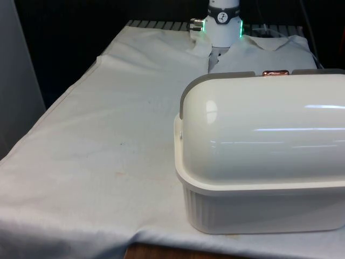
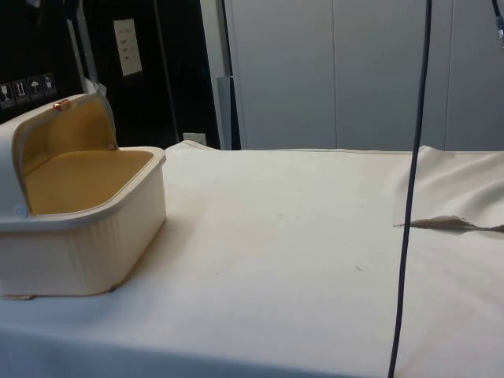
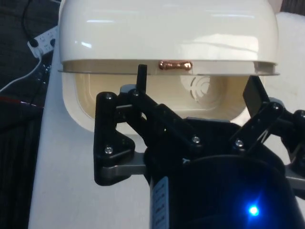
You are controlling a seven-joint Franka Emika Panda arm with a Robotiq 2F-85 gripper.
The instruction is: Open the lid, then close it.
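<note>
The glossy cream plastic bread box (image 1: 261,162) stands on the white tablecloth (image 1: 97,151) at the front view's right, with its back to that camera. Its domed roll-back lid (image 3: 167,33) is raised and the tan interior (image 2: 83,177) is exposed. The black two-finger gripper (image 3: 195,95) hangs before the opening with fingers spread, gripping nothing. The lid appears light, rigid and slippery; its smooth dome probably offers poor purchase. The small copper-coloured handle (image 3: 175,65) on the lid's front edge is the likely place to take hold for closing.
</note>
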